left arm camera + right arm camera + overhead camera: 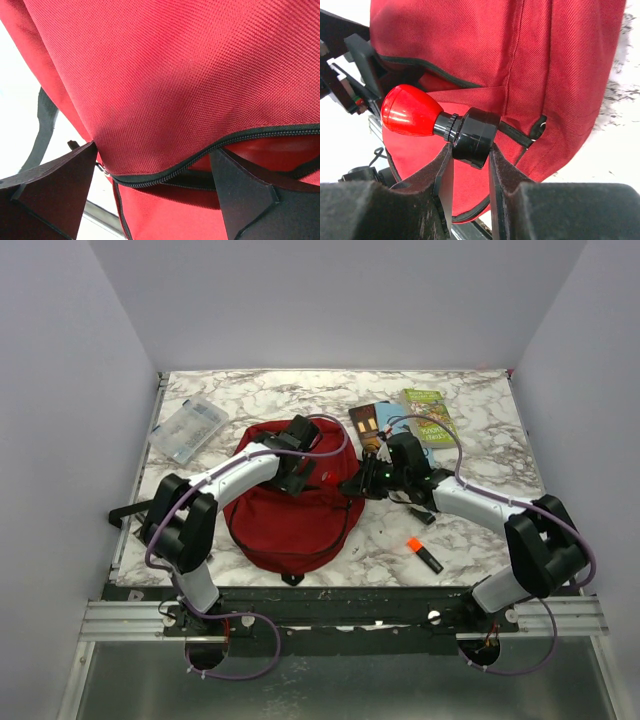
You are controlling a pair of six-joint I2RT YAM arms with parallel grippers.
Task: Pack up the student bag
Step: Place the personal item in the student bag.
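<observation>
Dark red soft fabric student bag with black straps, lying flat on the white marble table, lower end close to the near table edge. Curved black zipper partly undone in the left wrist view, with a narrow gap showing red inside; contents not possible to tell.

Over the bag's upper middle, left gripper spread wide, one finger on each side of the zipper line, gripping nothing. At the bag's right side, right gripper closed upon a small flashlight with a glossy red head and a black body, pinching the black part.

Far left of the bag: clear plastic case, contents too small to tell. Far right of the bag: dark brown book and green booklet, with writing too small to read. Near right of the bag: orange and black marker. Behind the bag, a strip of bare marble up to the far table edge.
</observation>
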